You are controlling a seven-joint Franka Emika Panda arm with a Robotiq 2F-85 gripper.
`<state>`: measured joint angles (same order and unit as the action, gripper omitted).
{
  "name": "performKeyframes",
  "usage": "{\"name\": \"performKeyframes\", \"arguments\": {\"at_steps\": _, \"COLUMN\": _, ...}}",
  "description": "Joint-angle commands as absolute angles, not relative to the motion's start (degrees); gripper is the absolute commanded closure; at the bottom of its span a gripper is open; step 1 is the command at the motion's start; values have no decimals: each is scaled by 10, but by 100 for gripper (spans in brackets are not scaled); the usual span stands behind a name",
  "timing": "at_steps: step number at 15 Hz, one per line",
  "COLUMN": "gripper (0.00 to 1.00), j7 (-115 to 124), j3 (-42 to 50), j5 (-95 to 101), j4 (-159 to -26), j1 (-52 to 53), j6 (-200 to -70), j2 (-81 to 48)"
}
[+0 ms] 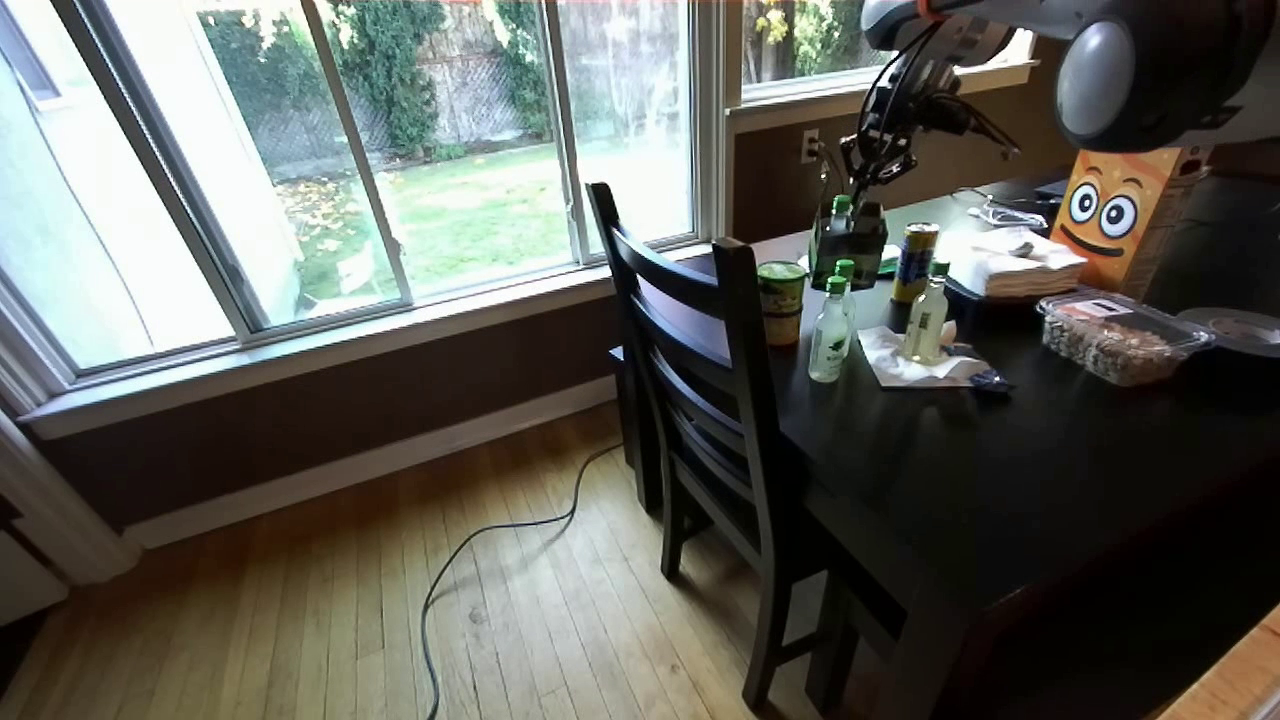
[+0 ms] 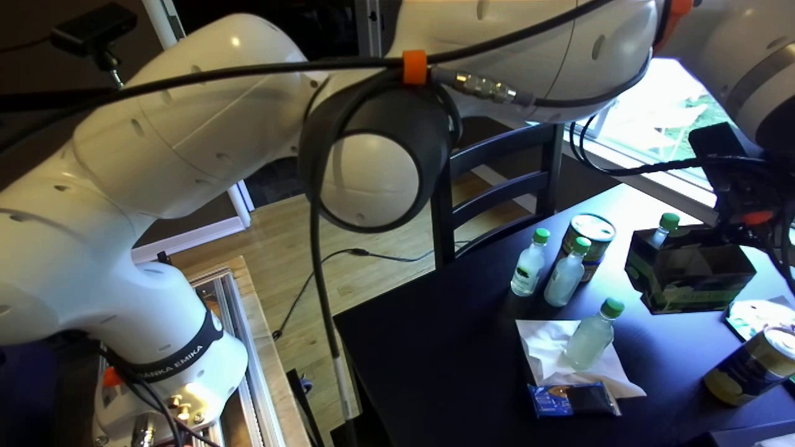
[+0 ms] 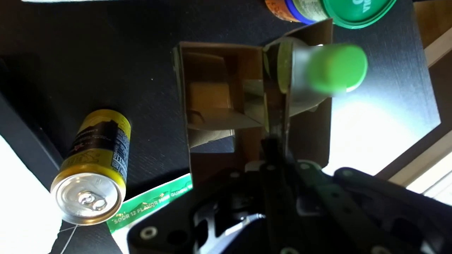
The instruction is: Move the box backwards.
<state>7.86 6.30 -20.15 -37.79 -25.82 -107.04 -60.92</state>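
Daylit window panes [image 1: 450,160] stand leftmost in an exterior view; next we see a black slat-backed wooden chair [image 1: 750,350] at a dark table [image 1: 950,460]. Rightward we find a round, green-lidded tub [image 1: 780,315] and two clear, green-capped bottles [image 1: 828,345]. Next comes the small blackish cardboard box with green markings [image 2: 695,288], the black gripper [image 3: 272,144] clamped on its middle; we cannot tell whether the box touches the table. Farther right stand a yellow-and-black metal can [image 1: 914,262] and an orange cardboard box with a cartoon face [image 1: 1110,220].
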Motion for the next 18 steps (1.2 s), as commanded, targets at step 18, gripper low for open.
{"name": "performKeyframes", "arguments": {"at_steps": 18, "gripper": 97, "j7": 218, "j3": -10, "j5": -193, "j4": -230, "j1": -303, "j6": -1036, "j2": -716}}
